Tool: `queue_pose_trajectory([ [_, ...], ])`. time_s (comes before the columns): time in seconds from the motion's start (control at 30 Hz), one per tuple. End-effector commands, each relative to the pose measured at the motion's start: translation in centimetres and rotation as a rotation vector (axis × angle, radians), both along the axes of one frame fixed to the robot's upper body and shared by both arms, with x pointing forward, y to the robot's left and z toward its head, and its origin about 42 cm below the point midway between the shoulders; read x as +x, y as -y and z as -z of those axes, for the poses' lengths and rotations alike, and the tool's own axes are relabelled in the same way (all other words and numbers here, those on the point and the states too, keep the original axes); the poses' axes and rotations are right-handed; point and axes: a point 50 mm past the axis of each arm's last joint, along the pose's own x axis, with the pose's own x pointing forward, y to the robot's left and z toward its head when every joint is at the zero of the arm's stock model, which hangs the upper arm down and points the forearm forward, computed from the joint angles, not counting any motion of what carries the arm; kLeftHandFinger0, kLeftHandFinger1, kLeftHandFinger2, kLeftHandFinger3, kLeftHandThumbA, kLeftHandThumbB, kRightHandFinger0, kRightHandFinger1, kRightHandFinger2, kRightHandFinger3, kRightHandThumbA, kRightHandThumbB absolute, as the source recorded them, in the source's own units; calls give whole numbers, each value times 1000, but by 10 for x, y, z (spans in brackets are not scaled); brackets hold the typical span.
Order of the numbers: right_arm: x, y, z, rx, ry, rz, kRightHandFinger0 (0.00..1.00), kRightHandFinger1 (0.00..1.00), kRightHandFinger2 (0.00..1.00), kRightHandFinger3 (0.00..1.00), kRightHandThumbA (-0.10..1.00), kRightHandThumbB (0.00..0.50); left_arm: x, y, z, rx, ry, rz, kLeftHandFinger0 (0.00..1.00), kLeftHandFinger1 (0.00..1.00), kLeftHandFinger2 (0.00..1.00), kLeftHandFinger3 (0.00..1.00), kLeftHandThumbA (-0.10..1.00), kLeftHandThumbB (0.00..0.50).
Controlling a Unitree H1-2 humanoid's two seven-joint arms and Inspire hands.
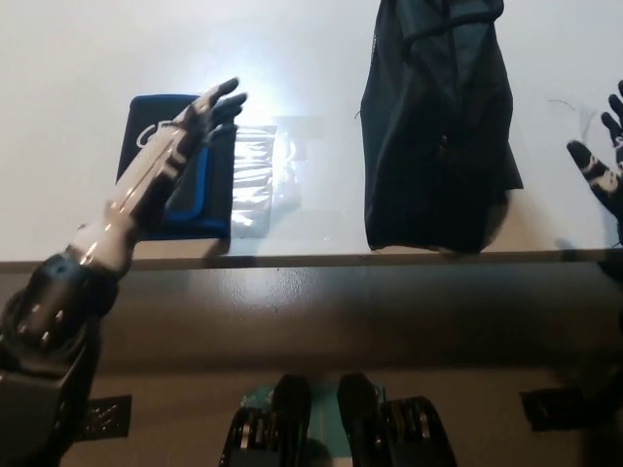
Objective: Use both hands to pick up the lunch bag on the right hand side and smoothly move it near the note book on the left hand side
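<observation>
dark slumped lunch bag (438,126) untouched on table; left hand (195,126), right hand (605,165) fingers spread, empty.

**Layout on the table**

The lunch bag (438,126) lay on the table (78,58) at upper right of centre. The notebook (200,185) lay at centre left, partly under the left hand (190,131). The right hand (605,161) sat at the right edge, apart from the bag.

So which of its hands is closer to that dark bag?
The right hand, hovering just off the lunch bag's right side. The left hand is farther away, over the blue notebook.
</observation>
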Motion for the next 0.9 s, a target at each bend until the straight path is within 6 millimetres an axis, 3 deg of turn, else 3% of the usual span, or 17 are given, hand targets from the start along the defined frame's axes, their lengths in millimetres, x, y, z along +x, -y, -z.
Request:
queue_pose_trajectory([
  [0.0, 35, 3, -30, 152, 44, -108, 1000, 1000, 1000, 1000, 1000, 328, 29, 19, -28, -6, 14, 26, 1000, 1000, 1000, 1000, 1000, 348],
  [0.27, 76, -13, -35, 335, -6, -200, 1000, 1000, 1000, 1000, 1000, 380, 72, 38, -41, -30, -75, 44, 1000, 1000, 1000, 1000, 1000, 423],
  [0.47, 96, -33, -38, 427, -29, -244, 1000, 1000, 1000, 1000, 1000, 382, 100, 58, -52, -42, -124, 55, 1000, 1000, 1000, 1000, 1000, 410],
  [0.87, 118, -71, -45, 557, -52, -353, 1000, 1000, 1000, 1000, 1000, 360, 121, 101, -49, -61, -243, 112, 1000, 1000, 1000, 1000, 1000, 492],
])
